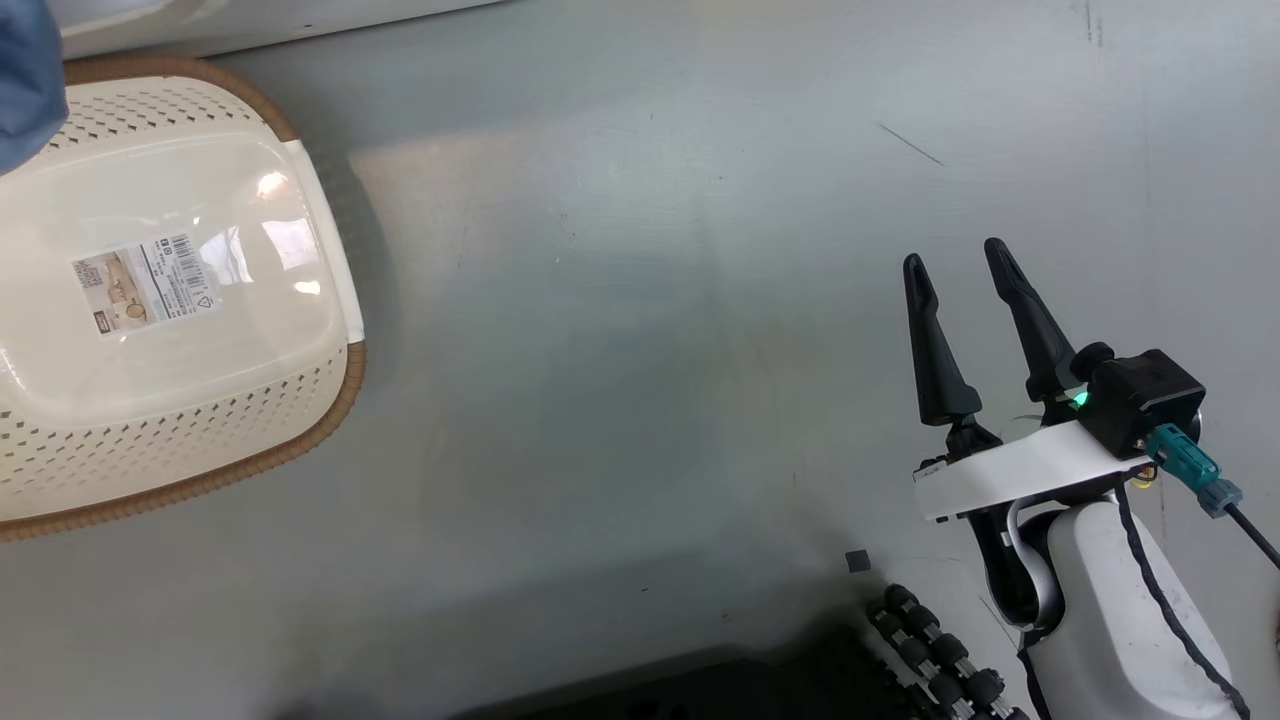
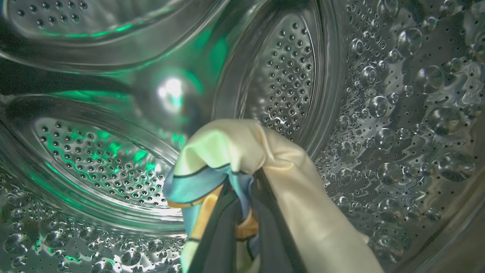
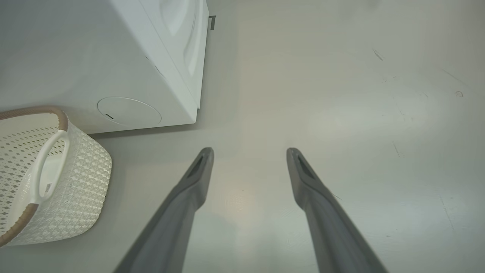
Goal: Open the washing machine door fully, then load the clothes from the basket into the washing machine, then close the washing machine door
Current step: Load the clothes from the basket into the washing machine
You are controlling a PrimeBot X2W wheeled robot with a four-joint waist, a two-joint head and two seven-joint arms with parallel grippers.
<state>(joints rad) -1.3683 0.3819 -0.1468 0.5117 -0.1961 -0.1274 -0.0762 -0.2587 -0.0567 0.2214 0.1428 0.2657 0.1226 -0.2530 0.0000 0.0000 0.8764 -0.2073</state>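
Note:
In the left wrist view my left gripper [image 2: 246,182] is deep inside the washing machine's steel perforated drum [image 2: 288,72]. It is shut on clothes [image 2: 242,151]: a cream garment draped over the dark fingers, with blue and orange fabric bunched between them. The cream-white basket [image 1: 330,420] stands on the floor at the left of the head view, its bare bottom and barcode sticker showing. My right gripper [image 1: 960,265] hovers open over the floor at the lower right, holding nothing. The right wrist view shows the basket [image 3: 79,174] beside the washing machine's white body [image 3: 113,57]. The door is out of view.
A strip of blue fabric [image 1: 25,80] hangs at the top left corner of the head view, over the basket's far end. My dark wheeled base [image 1: 930,650] lies along the bottom edge. A small dark square [image 1: 857,562] sits on the grey floor [image 1: 640,300].

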